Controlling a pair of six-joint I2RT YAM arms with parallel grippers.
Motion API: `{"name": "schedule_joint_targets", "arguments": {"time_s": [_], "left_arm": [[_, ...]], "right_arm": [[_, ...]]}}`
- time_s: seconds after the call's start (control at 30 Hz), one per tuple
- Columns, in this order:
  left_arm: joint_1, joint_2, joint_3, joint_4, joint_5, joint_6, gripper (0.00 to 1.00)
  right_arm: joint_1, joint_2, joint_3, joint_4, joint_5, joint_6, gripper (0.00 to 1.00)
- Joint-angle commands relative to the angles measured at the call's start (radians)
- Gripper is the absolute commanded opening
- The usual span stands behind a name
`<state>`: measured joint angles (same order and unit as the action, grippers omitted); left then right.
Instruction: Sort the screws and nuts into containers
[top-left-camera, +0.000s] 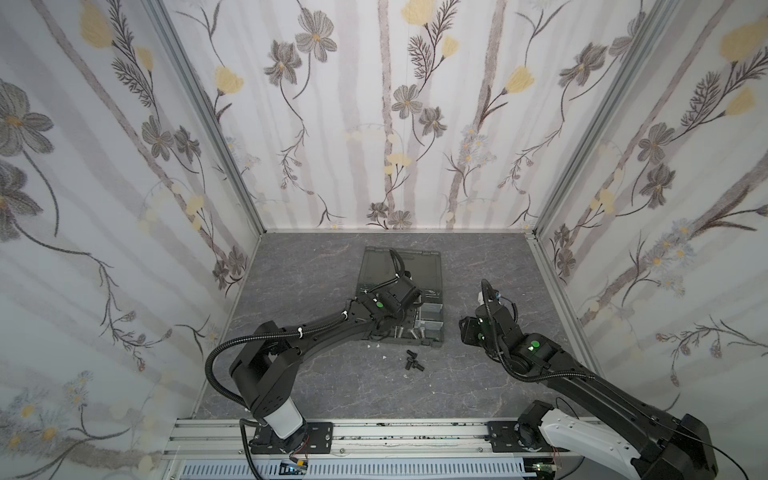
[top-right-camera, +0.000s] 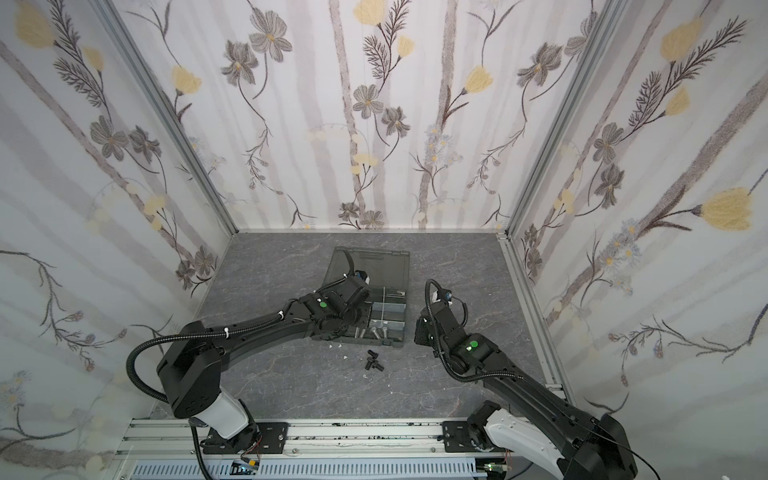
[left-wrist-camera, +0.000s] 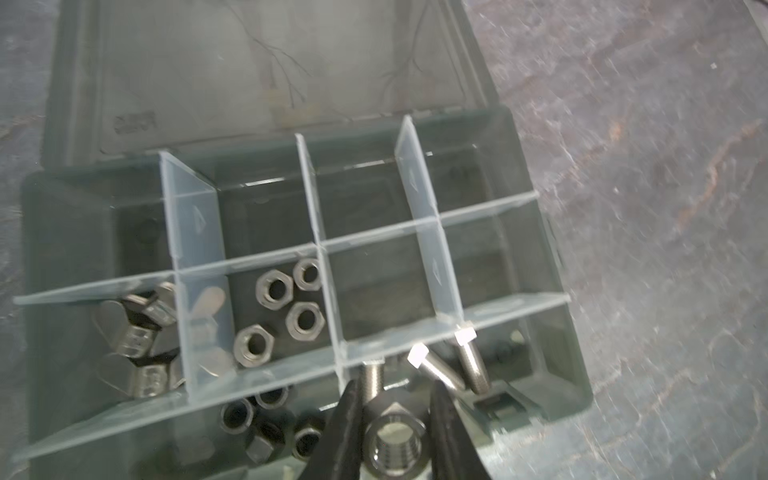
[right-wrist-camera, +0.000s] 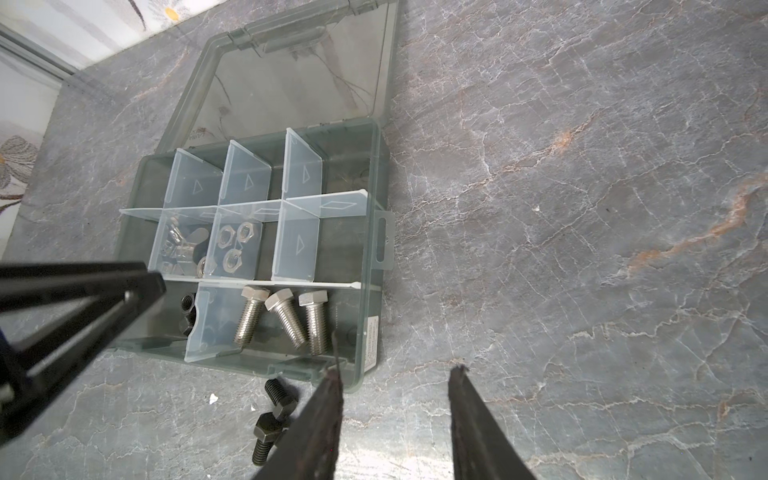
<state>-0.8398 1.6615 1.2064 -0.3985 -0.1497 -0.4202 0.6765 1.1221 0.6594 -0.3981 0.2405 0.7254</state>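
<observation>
Screws and nuts lie mostly inside the grey case (right-wrist-camera: 372, 232), which sits on the table (right-wrist-camera: 582, 208) towards the back. Three silver screws (right-wrist-camera: 282, 318) rest side by side in a compartment of the row nearest my arms, heads pointing at the middle row. Past a pale divider (right-wrist-camera: 212, 320) in that same row I see a handful of dark nuts (left-wrist-camera: 266, 424). In the middle row, four hex nuts (left-wrist-camera: 282, 307) share one compartment, and the wing nuts (left-wrist-camera: 141, 332) are heaped in the end compartment beside them.

A single silver nut (left-wrist-camera: 395, 446) is pinched in my left claw (left-wrist-camera: 395, 388). The two fingers press on its flats, above the near row. I cannot tell which compartment lies under it.

A few black screws (right-wrist-camera: 274, 411) lie loose on the table just in front of the case, touching one another. Some white scraps (top-left-camera: 376, 345) are scattered close by. The smoky lid (right-wrist-camera: 291, 70) lies folded open flat behind the case.

My right claw (right-wrist-camera: 397, 374) hangs beside the case's front right corner, fingers apart with nothing between them.

In both top views my left arm (top-left-camera: 316, 332) reaches over the case from the left and hides much of it.
</observation>
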Motion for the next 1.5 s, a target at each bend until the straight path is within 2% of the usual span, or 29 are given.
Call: {"name": "schedule_joint_targets", "arguments": {"time_s": [0.0, 0.17, 0.27, 0.83, 1.0, 1.17, 1.47], "left_arm": [[0.051, 0.036, 0.049, 0.012, -0.021, 0.056, 0.26], [0.150, 0.082, 0.053, 0.036, 0.053, 0.047, 0.26], [0.173, 0.090, 0.035, 0.047, 0.062, 0.054, 0.26], [0.178, 0.086, -0.047, 0.055, -0.025, 0.061, 0.27], [0.178, 0.091, -0.049, 0.056, -0.038, 0.061, 0.31], [0.178, 0.091, -0.046, 0.056, -0.049, 0.057, 0.39], [0.179, 0.058, -0.051, 0.056, -0.052, 0.048, 0.40]], "right_arm": [[0.000, -0.001, 0.000, 0.007, 0.010, 0.018, 0.43], [-0.001, -0.019, -0.007, 0.000, 0.015, 0.022, 0.43], [-0.001, -0.031, -0.006, -0.008, 0.023, 0.020, 0.43], [-0.008, -0.044, -0.020, -0.010, 0.042, 0.028, 0.43], [-0.009, -0.047, -0.020, -0.015, 0.039, 0.028, 0.43], [-0.010, -0.056, -0.019, -0.021, 0.043, 0.028, 0.43], [-0.012, -0.065, -0.020, -0.031, 0.046, 0.026, 0.43]]}}
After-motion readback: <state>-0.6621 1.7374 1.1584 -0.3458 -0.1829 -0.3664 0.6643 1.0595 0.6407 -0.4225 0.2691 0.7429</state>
